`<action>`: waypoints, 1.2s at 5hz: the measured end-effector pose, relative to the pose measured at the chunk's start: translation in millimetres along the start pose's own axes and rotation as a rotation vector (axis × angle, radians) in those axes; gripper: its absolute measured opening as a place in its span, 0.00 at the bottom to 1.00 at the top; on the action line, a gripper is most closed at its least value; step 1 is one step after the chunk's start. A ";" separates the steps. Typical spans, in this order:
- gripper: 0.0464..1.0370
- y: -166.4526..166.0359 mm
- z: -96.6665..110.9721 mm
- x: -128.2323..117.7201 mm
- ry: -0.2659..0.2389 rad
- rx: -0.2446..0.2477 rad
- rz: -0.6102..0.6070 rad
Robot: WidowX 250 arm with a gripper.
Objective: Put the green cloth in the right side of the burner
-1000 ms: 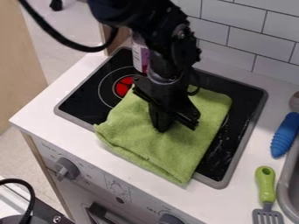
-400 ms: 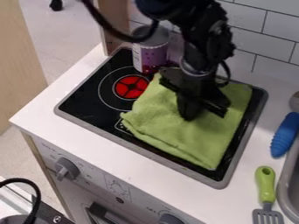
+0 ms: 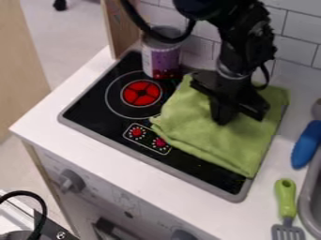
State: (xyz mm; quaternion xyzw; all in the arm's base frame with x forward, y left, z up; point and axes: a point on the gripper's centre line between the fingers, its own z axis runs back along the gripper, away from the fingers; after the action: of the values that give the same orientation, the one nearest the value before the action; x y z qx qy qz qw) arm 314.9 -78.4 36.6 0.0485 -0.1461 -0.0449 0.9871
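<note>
Placement step, I judge. Folded green cloth (image 3: pixel 216 139) lies right of red-lit round burner (image 3: pixel 141 93). Black end effector (image 3: pixel 236 117) sits down at cloth; can't tell if I'm gripping. Next: settle cloth, ensure release, lift clear.

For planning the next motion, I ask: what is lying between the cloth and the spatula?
Camera view: between cloth and spatula, only the stove rim and bare white counter.
</note>
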 end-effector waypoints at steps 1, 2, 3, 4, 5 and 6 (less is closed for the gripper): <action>0.01 -4.5 -2.3 11.2 -0.029 0.010 0.014; 0.01 -5.7 -1.8 19.4 -0.057 0.012 0.030; 0.01 -5.1 -1.7 24.2 -0.095 0.014 0.035; 0.01 -0.9 4.1 18.9 -0.131 0.015 0.033; 0.03 7.5 17.7 20.3 -0.207 0.052 0.060; 0.17 12.6 40.9 26.3 -0.278 0.054 0.060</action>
State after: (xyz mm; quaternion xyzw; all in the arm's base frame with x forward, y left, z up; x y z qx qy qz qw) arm 329.0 -71.9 84.4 0.0639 -0.2838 -0.0177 0.9566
